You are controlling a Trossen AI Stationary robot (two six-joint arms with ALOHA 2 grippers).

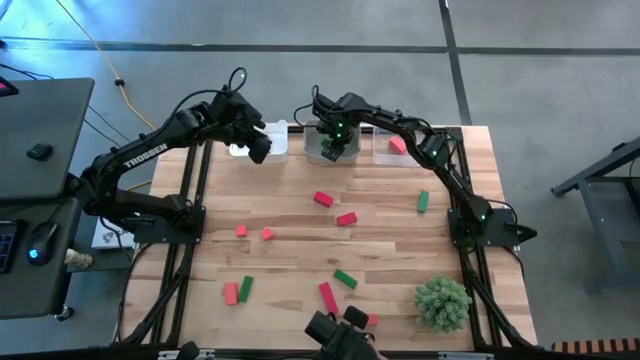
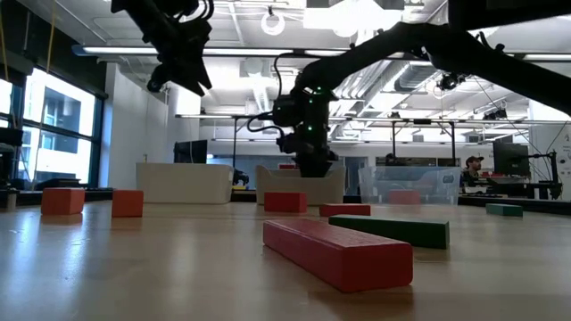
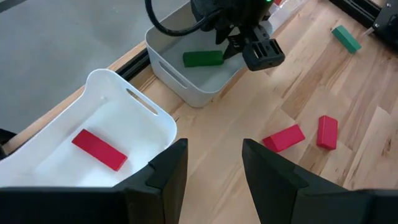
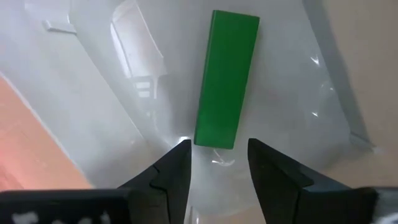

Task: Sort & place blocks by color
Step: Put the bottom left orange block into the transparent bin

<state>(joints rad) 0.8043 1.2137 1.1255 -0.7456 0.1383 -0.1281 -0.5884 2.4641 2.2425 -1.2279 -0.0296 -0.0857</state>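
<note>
Fingers of right gripper [image 4: 214, 163] parted, empty, above green block [image 4: 226, 78] lying in middle bin [image 3: 186, 93], red block [image 3: 99, 150] in left bin [image 3: 149, 124]

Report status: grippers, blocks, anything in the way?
Right gripper open over middle bin, green block dropped inside. Left gripper open, empty, above left bin. Nothing in the way.

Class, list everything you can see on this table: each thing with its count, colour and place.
bins: three, pale, in a row at the far edge of the table
red block: one, in the left bin
green block: one, in the middle bin
coral block: one, in the right bin
loose green blocks: three, on the table
loose red or coral blocks: seven, two tiny cubes, scattered
plant: one, green, near right corner
left gripper: open, by the left bin
right gripper: open, over the middle bin
</note>
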